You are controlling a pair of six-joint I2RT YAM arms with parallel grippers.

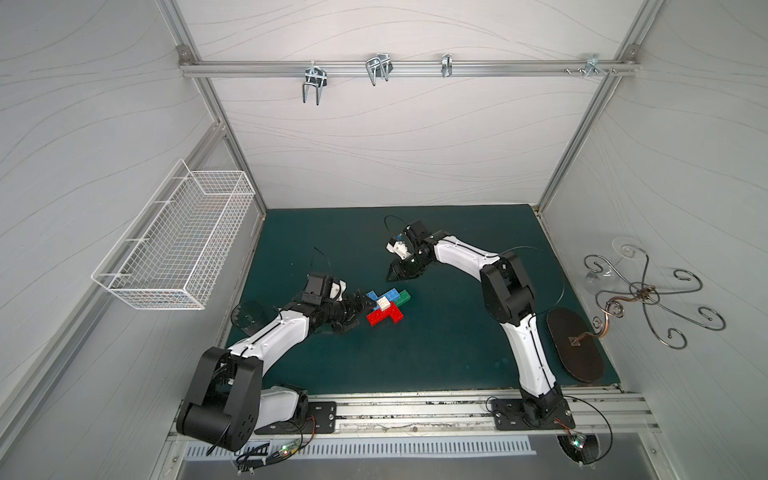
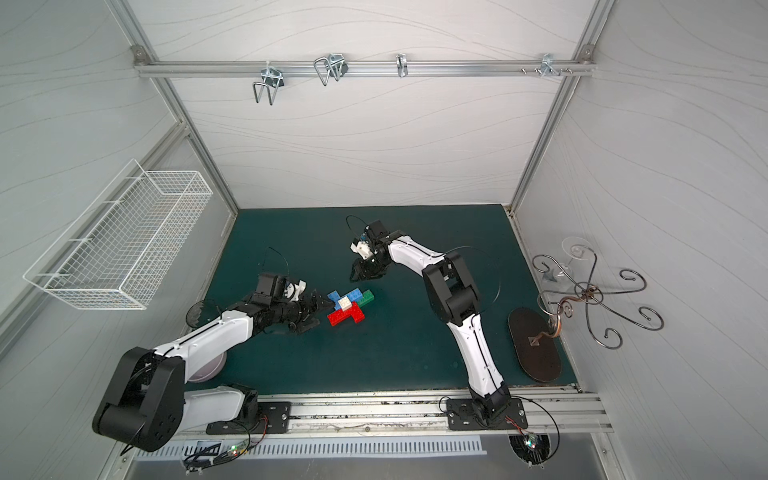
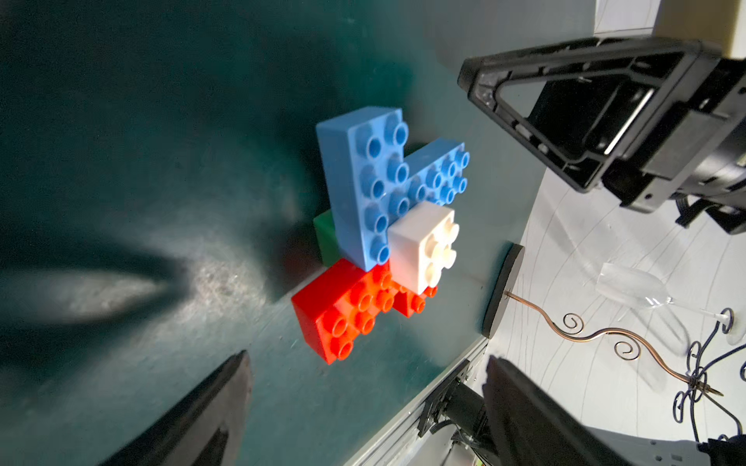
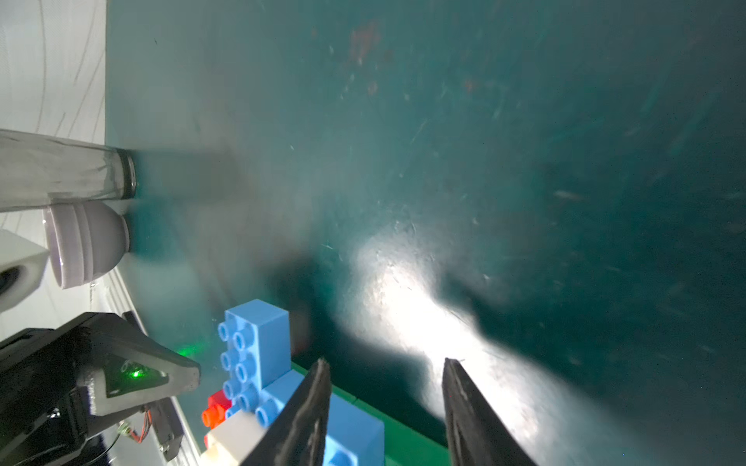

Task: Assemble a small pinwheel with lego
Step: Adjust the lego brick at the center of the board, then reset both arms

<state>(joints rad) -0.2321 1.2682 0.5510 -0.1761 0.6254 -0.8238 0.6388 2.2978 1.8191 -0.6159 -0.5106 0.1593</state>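
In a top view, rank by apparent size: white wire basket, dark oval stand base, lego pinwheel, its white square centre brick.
1. White wire basket, though wall-mounted, likely nearer the camera.
2. Dark oval stand base.
3. Red, blue and green lego pinwheel.
4. White square centre brick.

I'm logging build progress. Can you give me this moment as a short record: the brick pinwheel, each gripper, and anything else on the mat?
pinwheel: flat on the green mat; blue, red and green arms
white brick: on top, at the centre
left gripper: open, empty, close beside the pinwheel
right gripper: fingers apart, empty, clear of the pinwheel on its far side
also on mat: dark oval stand by the right wall
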